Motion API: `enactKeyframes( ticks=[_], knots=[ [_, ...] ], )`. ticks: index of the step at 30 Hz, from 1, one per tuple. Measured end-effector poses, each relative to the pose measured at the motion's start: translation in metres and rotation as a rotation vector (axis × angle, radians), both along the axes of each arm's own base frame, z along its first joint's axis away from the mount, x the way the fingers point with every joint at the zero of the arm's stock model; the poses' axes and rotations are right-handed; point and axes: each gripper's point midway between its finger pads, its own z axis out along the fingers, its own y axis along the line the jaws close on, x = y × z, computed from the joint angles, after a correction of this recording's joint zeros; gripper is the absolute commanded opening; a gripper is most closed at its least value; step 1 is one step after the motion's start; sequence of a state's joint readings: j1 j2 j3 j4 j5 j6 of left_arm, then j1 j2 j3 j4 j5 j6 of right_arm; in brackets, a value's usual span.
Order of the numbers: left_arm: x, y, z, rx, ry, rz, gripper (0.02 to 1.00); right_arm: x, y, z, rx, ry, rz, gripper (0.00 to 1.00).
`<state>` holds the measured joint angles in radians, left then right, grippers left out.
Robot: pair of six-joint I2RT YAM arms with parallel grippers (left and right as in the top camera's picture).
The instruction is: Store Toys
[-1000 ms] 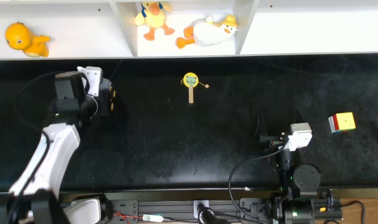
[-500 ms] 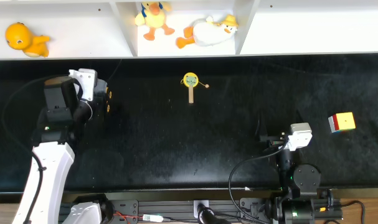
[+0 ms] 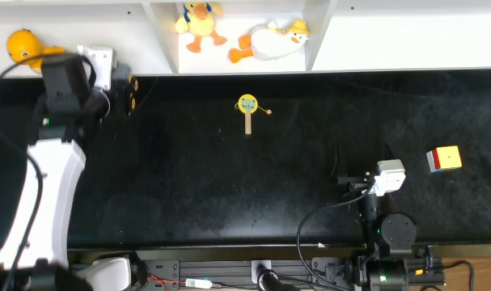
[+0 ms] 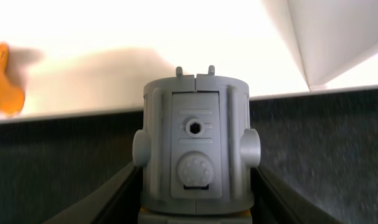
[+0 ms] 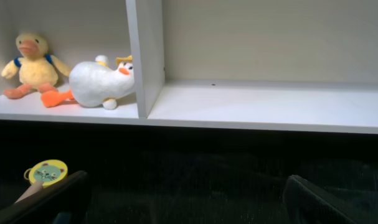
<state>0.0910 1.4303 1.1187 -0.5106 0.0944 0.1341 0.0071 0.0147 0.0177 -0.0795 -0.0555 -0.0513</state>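
The left claw (image 3: 120,85) is at about ten o'clock on the counter (image 3: 229,186), right at the front lip of the white shelf (image 3: 164,36). Its fingers are clamped on either side of a grey toy vehicle (image 4: 197,155). The toy stands upright between them with its dial-marked side turned to the wrist camera. It is held level with the shelf floor, probably so it can slide straight into the left compartment without tipping. A yellow rubber duck (image 3: 31,50) already sits at that compartment's nine o'clock side, so the free space is toward the divider.

The middle compartment, at twelve o'clock, holds a yellow plush duckling (image 3: 199,23) and a white plush duck (image 3: 269,40) lying on its side. These are stored, by the look of it.

Two toys wait on the counter: a small rattle drum (image 3: 247,109) on a wooden stick just below the middle compartment, and a coloured cube (image 3: 444,158) at three o'clock, well apart from it.

The right claw (image 5: 185,202) sits low at five o'clock, fingers spread wide, holding nothing and pointed toward the shelf
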Motion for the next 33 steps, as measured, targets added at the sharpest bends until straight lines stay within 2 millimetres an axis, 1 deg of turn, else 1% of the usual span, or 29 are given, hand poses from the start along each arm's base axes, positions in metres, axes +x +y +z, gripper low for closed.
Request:
enactKeyframes(
  ticks=[9,16,20,23,24,27,33],
  knots=[
    [0.045,0.003,-0.010,-0.016,0.028,0.003,0.402,0.000,0.000,0.000,0.000,-0.001,0.000,0.996],
    [0.075,0.004,-0.018,-0.032,0.025,0.006,0.404,0.000,0.000,0.000,0.000,0.000,0.000,0.996],
    [0.086,0.004,-0.019,-0.035,0.008,0.005,0.408,0.000,0.000,0.000,0.000,0.000,0.000,0.996],
    [0.088,0.004,-0.020,-0.035,0.002,0.004,0.413,0.000,0.000,0.000,0.000,0.000,0.000,0.996],
    [0.089,0.004,-0.020,-0.035,0.002,0.004,0.443,0.000,0.000,0.000,0.000,0.000,0.000,0.996],
    [0.090,0.004,-0.019,-0.036,-0.005,0.003,0.601,0.000,0.000,0.000,0.000,0.000,0.000,0.996],
    [0.092,0.004,-0.020,-0.038,-0.009,0.005,1.000,0.000,0.000,0.000,0.000,0.000,0.000,0.996]
  ],
)
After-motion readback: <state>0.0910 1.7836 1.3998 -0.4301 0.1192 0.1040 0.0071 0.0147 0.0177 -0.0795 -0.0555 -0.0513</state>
